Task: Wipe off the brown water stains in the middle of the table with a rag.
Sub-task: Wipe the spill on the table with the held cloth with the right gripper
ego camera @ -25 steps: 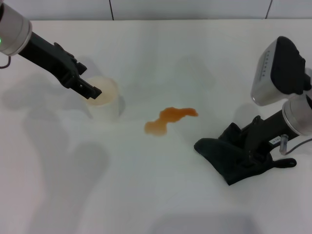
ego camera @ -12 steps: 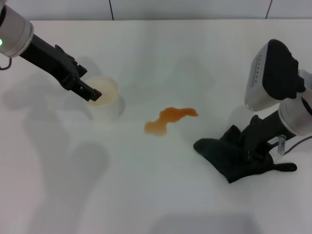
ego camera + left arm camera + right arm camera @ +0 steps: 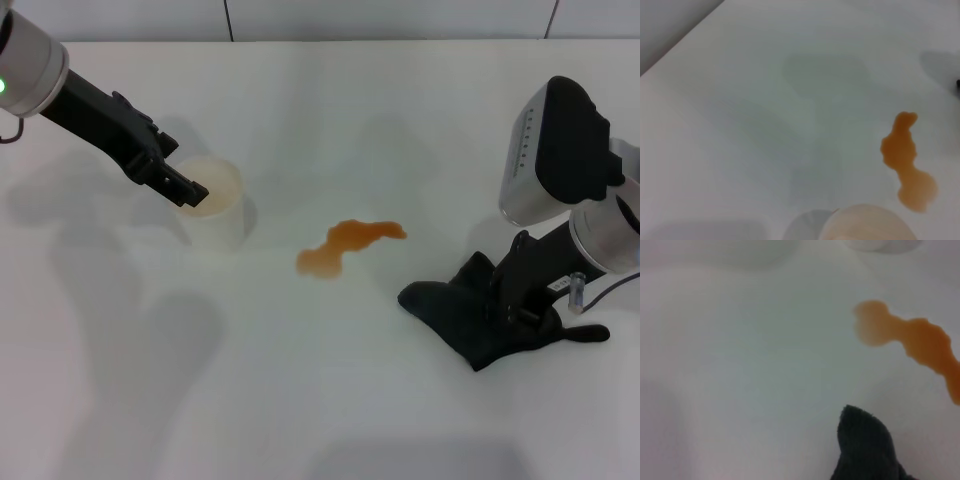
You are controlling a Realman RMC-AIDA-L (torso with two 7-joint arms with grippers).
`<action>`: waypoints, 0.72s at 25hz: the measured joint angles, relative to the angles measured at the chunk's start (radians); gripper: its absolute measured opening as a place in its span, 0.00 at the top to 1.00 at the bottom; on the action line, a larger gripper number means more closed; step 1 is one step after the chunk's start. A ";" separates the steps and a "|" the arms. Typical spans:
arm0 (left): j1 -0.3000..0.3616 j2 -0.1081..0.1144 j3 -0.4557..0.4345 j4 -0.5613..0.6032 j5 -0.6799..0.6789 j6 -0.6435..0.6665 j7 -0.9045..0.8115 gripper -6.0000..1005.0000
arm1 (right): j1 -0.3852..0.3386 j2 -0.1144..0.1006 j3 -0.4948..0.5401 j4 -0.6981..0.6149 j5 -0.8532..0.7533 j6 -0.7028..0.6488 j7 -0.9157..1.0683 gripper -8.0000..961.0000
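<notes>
Rag (image 3: pixel 470 325) lower right on the table (image 3: pixel 330 120), under your right gripper (image 3: pixel 515 305), finger state unclear; brown water stains (image 3: pixel 348 244) lie up-left, mid-frame, stretched left-right

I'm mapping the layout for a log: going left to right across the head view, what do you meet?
Left gripper → paper cup → brown water stains → rag → right gripper, all on the white table.

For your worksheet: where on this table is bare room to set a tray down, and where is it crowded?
Bare: the table's far side beyond the brown water stains, and its near side. Crowded: left pincer at the cup; right pincer on the rag.
</notes>
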 joint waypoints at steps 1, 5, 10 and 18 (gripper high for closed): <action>0.000 0.000 0.000 0.000 0.000 0.000 0.000 0.14 | 0.000 0.000 0.001 -0.001 0.000 0.001 0.000 0.80; 0.000 0.000 0.000 0.000 0.000 -0.001 0.000 0.14 | 0.002 0.000 0.003 -0.007 0.001 0.003 0.005 0.84; 0.000 0.000 0.000 0.000 0.001 -0.005 0.000 0.14 | 0.003 0.000 -0.001 -0.021 0.005 0.002 0.006 0.89; 0.000 0.000 0.000 0.001 0.005 -0.009 0.001 0.14 | 0.020 0.006 -0.038 -0.020 0.015 0.029 0.011 0.93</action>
